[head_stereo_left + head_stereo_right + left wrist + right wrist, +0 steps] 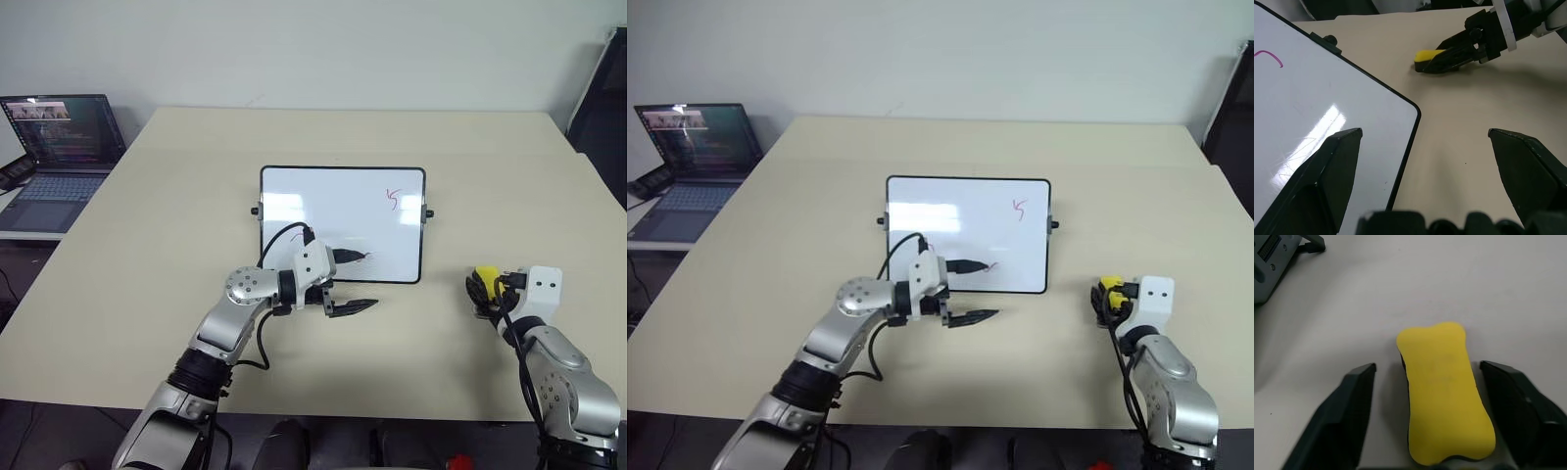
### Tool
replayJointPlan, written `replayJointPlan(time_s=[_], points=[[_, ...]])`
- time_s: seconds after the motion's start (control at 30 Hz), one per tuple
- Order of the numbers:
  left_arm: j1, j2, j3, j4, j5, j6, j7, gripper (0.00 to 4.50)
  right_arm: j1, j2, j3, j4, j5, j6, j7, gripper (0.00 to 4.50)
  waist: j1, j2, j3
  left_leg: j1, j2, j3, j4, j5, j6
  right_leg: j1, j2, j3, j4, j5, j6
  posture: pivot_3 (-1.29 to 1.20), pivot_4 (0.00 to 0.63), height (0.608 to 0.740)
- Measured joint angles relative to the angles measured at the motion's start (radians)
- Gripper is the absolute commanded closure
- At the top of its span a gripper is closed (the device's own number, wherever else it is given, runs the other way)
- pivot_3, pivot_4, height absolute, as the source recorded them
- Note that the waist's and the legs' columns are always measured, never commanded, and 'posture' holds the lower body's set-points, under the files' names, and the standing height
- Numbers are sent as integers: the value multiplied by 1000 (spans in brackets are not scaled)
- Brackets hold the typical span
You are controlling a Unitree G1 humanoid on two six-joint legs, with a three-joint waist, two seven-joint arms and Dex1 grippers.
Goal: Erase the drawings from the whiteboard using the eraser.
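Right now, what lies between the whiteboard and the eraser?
Only bare table: the head views show nothing between the whiteboard and the eraser.

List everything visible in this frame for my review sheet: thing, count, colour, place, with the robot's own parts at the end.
table: one, beige, carries everything but the laptop.
whiteboard: one, white with thin black frame and side knobs, flat at the table's middle.
drawings: three reddish-purple squiggles showing, one at the board's upper right, one near its lower edge by the left gripper, one at its left by that gripper's cable.
eraser: one, yellow with dark underside, on the table to the right of the board, between the right gripper's fingers.
laptop: one, dark, screen lit, on a separate surface off the table's left edge.
left gripper: black fingers open, near the board's lower edge.
right gripper: black fingers around the eraser, a gap showing on one side.
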Motion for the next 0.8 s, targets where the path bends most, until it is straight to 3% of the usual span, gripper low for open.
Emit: replayJointPlan(time_s=[0.17,0.5,0.8], points=[[0,-4,0,0,0,0,2,0,-10,-1,-7,18,-3,-19,-5,3215,0,0,0,0,0,0,0,0,0,0,0,0,0,0,0,0,150,740],[0,-5,1,0,8,-3,26,0,-14,-16,0,28,-25,-44,-15,3225,0,0,0,0,0,0,0,0,0,0,0,0,0,0,0,0,150,740],[-16,-73,68,0,117,-73,283,0,-9,-31,93,-45,-101,-107,-18,3225,1,0,0,0,0,0,1,1,-2,0,0,0,0,0,0,0,150,740]])
